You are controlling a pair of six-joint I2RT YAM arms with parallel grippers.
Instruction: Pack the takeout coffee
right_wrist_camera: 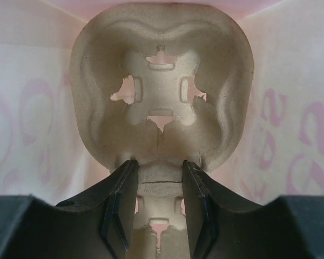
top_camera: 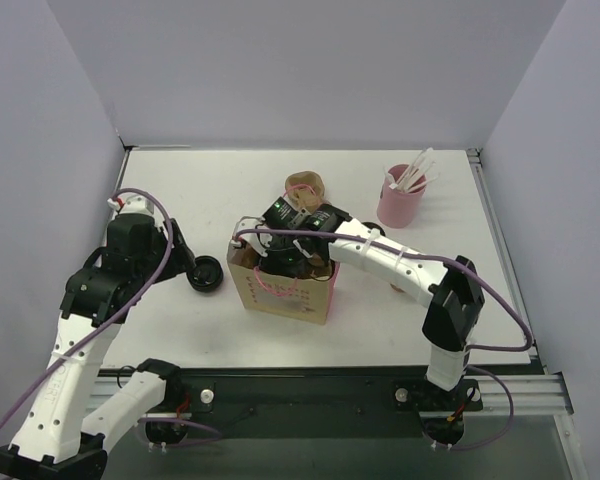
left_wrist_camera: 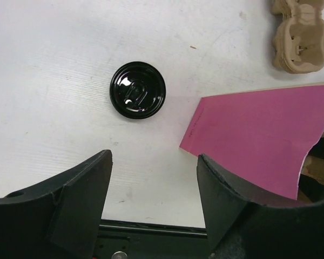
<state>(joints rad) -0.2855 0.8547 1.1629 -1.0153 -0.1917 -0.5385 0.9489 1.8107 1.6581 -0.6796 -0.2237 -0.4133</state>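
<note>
One pulp tray (right_wrist_camera: 162,97) is pinched by the right tool (right_wrist_camera: 159,205) inside the bag (right_wrist_camera: 291,108), the left tool (left_wrist_camera: 154,199) spread

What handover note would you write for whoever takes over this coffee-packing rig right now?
Left fingers: open, empty, over the table near the lid.
Right fingers: shut on the tray, down inside the bag.
Spare tray: on the table behind the bag.
Done: tray is in the bag, not yet released.
Left: release the tray. Find and pack the cups.
</note>
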